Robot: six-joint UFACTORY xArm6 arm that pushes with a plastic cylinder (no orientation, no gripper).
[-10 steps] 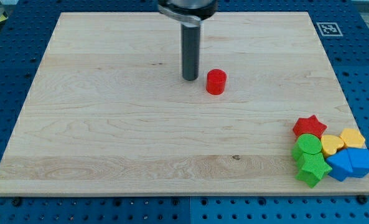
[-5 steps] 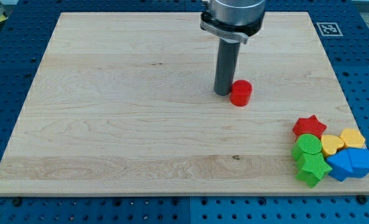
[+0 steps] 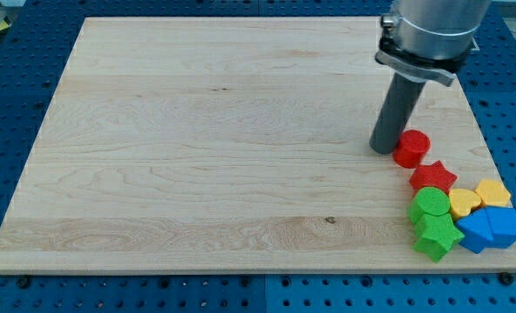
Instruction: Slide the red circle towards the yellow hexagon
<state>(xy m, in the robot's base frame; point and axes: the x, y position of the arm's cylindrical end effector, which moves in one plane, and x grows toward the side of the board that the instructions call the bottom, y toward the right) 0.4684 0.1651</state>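
Pressing my tip [image 3: 384, 149] against the red circle [image 3: 411, 149].

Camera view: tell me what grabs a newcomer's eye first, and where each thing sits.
The straight dark rod comes down at the view's upper right, my tip right against the left side of the small red circle block. Below it, in the wooden board's lower right corner, a bright cluster huddles: red star, green circle, green star, yellow heart, yellow hexagon and two blue blocks.

One raised camera looks obliquely down over the whole wooden board [image 3: 197, 174].
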